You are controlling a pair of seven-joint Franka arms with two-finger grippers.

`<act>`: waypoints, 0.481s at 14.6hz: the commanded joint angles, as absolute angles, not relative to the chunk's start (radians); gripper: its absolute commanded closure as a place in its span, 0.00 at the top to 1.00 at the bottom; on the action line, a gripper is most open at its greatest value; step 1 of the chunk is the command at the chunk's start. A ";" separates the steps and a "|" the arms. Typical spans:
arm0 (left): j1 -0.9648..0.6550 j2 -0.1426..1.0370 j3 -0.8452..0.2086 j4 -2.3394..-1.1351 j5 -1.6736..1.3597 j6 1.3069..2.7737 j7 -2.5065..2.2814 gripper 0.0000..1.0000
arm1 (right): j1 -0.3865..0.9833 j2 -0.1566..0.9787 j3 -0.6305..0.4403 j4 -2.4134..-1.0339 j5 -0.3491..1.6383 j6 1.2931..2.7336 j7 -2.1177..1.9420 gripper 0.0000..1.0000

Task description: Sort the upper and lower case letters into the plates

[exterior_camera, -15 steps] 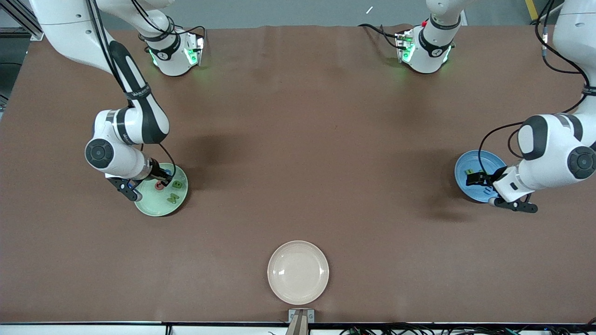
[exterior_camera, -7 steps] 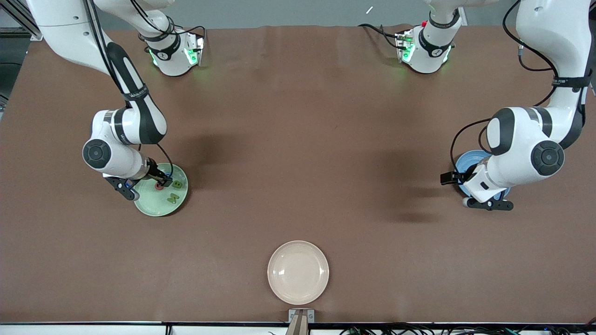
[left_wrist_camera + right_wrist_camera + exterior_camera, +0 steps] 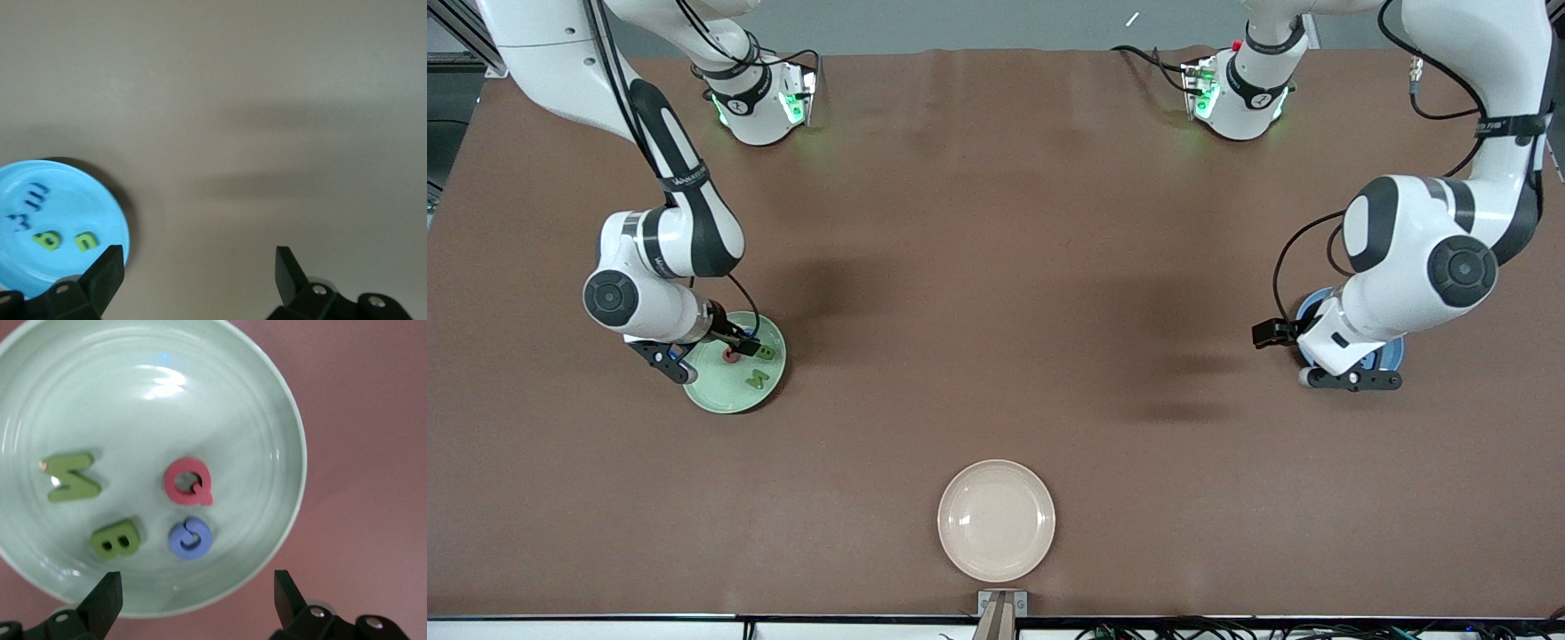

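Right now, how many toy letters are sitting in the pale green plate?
4, all in the pale green plate under the right hand: green M, green B, red Q, and a blue letter beside the B. None seems hidden.

A robotics lab; two bench-mounted arms [image 3: 667, 222] on a brown table [image 3: 996, 267].

Glossy green plate [image 3: 280, 420], matt table [image 3: 996, 267]

Pale green plate [image 3: 280, 420] holds green M [image 3: 72, 479], green B [image 3: 117, 539], red Q [image 3: 189, 481], blue letter [image 3: 190, 537].
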State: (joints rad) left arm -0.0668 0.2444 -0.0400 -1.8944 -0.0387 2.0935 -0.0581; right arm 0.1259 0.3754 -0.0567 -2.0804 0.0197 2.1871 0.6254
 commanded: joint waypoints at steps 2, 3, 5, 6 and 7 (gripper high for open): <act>-0.040 0.082 -0.034 -1.916 -0.055 2.016 -0.055 1.00 | 0.097 0.334 -0.048 -1.927 0.008 1.894 0.468 1.00; -0.038 0.052 -0.034 -1.916 -0.055 2.011 -0.058 1.00 | 0.095 0.337 -0.048 -1.869 0.002 1.823 0.444 1.00; -0.038 0.002 -0.031 -1.899 -0.057 1.961 -0.060 1.00 | 0.072 0.347 -0.046 -1.716 -0.040 1.659 0.347 1.00; -0.038 -0.011 -0.031 -1.879 -0.055 1.933 -0.060 1.00 | 0.060 0.350 -0.046 -1.657 -0.041 1.602 0.283 1.00; -0.035 -0.015 -0.026 -1.846 -0.055 1.889 -0.058 1.00 | 0.057 0.350 -0.046 -1.620 -0.043 1.577 0.234 1.00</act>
State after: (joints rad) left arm -0.0373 0.0075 -0.0332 -1.8842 -0.0388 1.9545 -0.0582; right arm 0.0897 0.3415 -0.0610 -1.7118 -0.0259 1.6507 0.3274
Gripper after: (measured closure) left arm 0.000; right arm 0.000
